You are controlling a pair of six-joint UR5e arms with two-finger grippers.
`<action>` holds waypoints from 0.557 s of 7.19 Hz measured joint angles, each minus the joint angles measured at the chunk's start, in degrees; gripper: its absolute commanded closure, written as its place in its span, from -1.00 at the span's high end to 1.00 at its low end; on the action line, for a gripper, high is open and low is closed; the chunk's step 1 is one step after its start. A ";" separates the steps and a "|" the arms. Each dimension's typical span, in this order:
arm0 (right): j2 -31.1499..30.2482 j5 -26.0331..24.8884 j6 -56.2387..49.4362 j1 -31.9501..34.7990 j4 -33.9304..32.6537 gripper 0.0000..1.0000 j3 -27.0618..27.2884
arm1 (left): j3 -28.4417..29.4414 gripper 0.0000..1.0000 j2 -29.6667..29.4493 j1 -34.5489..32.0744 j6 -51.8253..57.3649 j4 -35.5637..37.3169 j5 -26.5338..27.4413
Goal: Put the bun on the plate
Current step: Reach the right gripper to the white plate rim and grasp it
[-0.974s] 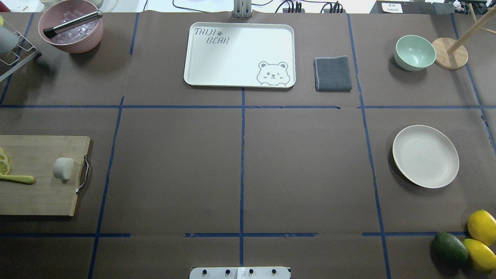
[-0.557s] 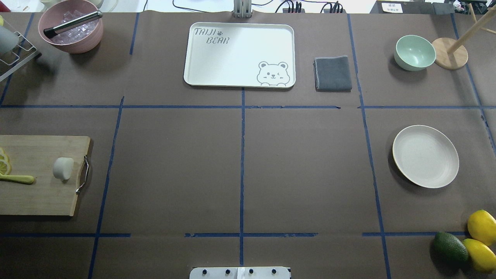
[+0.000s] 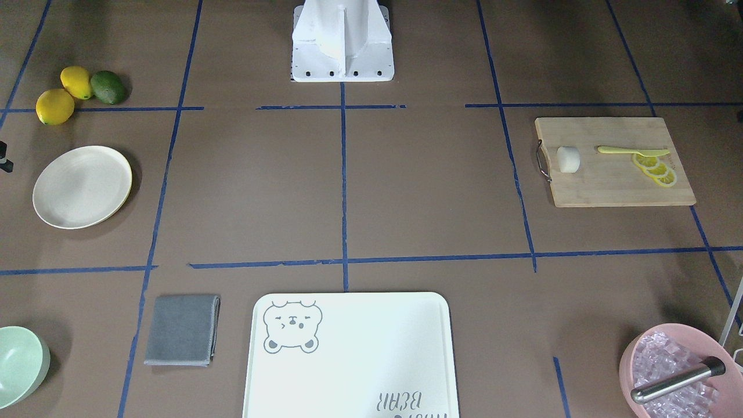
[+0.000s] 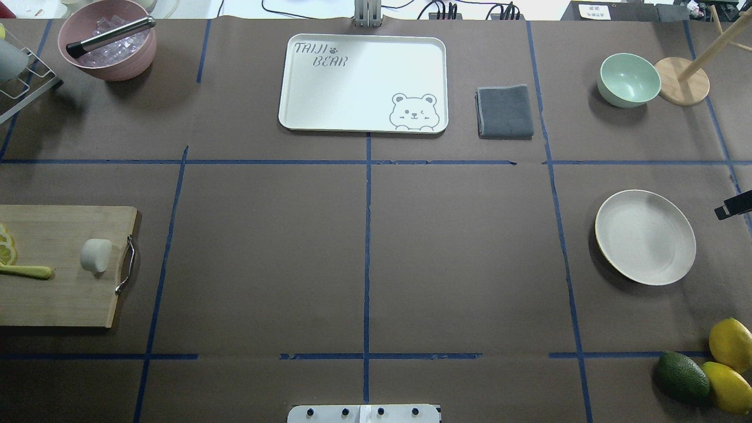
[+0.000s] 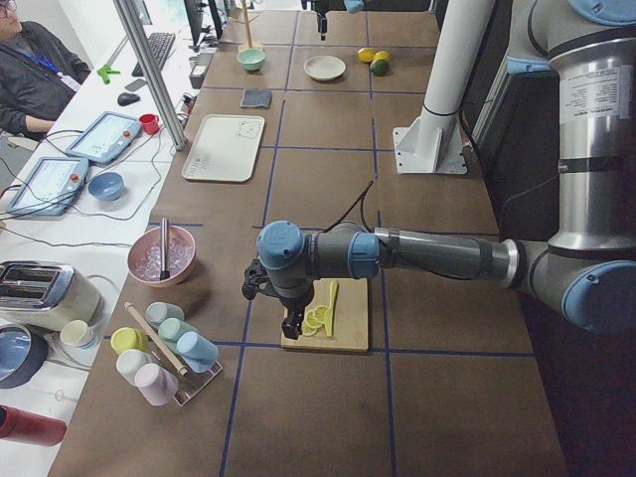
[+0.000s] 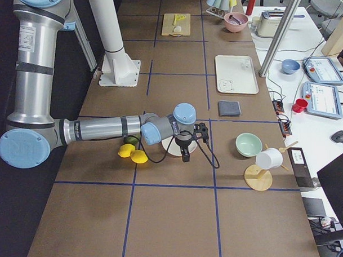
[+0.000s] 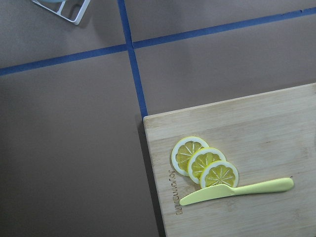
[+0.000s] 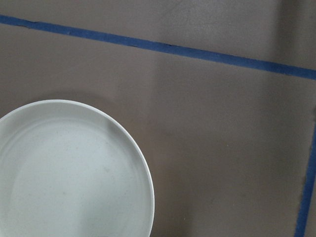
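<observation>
The bun (image 4: 96, 255), a small white lump, lies on a wooden cutting board (image 4: 59, 294) at the table's left, near its metal handle. It also shows across the table as the bun (image 3: 568, 159). The empty cream plate (image 4: 645, 237) sits at the right. Only a dark part of my right gripper (image 4: 734, 206) shows, at the view's right edge beside the plate; I cannot tell its state. In the exterior left view my left gripper (image 5: 289, 320) hangs over the board's lemon end; I cannot tell whether it is open. The right wrist view looks down on the plate (image 8: 74, 173).
Lemon slices (image 7: 205, 165) and a yellow knife (image 7: 237, 191) lie on the board. At the back stand a bear-printed tray (image 4: 362, 82), grey cloth (image 4: 505, 111), mint bowl (image 4: 628, 79) and pink ice bowl (image 4: 107, 47). Lemons and an avocado (image 4: 681, 375) sit front right.
A dark part of my right gripper has come into the overhead view at the right edge, beside the plate. The bun and plate have not moved.
</observation>
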 measured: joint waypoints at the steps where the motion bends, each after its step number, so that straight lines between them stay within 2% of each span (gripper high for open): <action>1: 0.39 -0.85 4.82 -1.79 6.25 0.97 -3.27 | 0.00 1.00 0.00 0.00 0.00 0.00 -0.01; 3: 1.52 -2.05 12.98 -5.14 11.85 0.91 -5.60 | 0.00 1.00 0.00 0.00 0.00 0.00 -0.04; 4: 1.79 -2.80 14.33 -6.40 12.45 0.69 -6.03 | 0.00 1.00 0.01 0.00 0.00 0.00 -0.07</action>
